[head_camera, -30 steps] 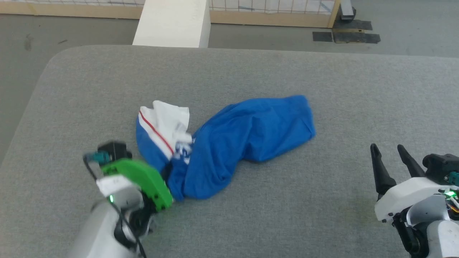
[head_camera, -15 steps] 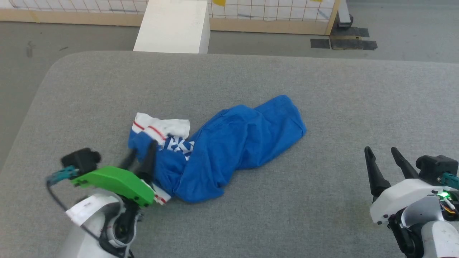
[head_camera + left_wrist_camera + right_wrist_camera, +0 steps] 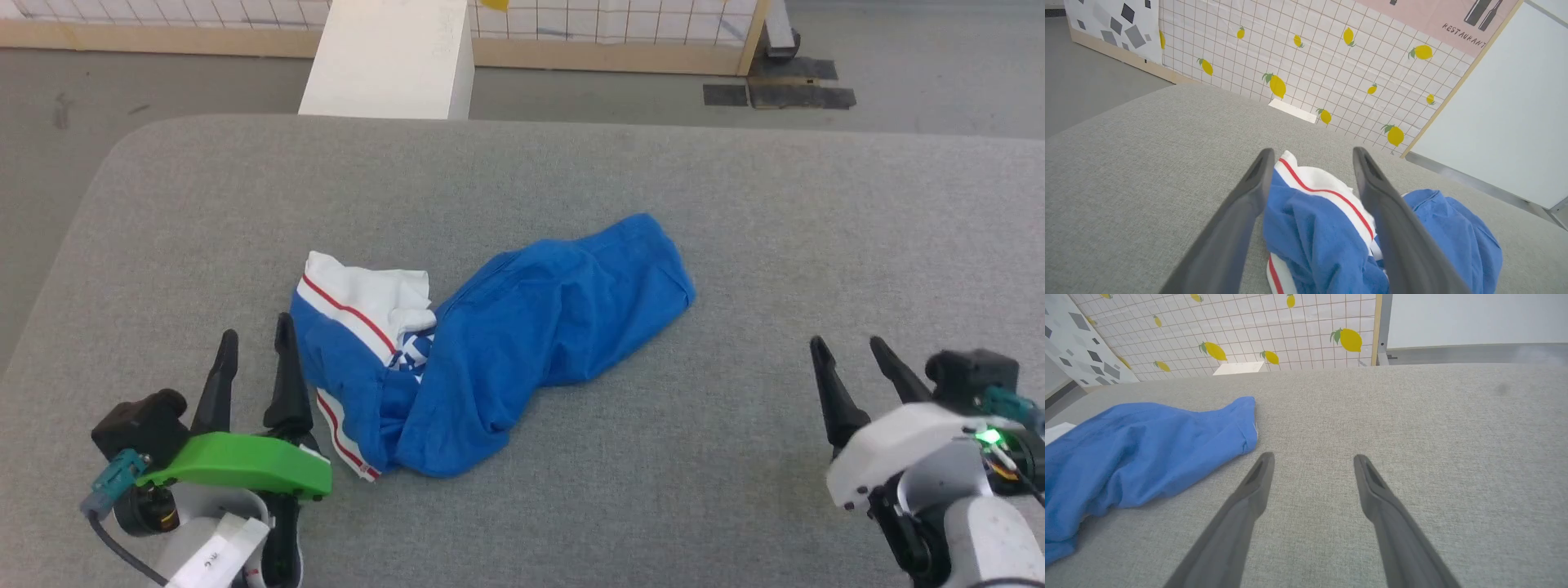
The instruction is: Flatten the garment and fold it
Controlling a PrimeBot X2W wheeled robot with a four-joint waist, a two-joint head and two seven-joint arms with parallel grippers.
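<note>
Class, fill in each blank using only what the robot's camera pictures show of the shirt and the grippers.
1. The garment lies crumpled on a table covered in ____ fabric.
2. The stripe on its white trim is ____.
3. The left gripper, beside the garment, stands ____.
4. The right gripper is open and holds ____.

Missing words: grey; red; open; nothing

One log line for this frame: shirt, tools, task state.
shirt: crumpled on table | left tool: open, at its striped edge, nothing gripped | right tool: open, clear of it | fold: not started
</note>
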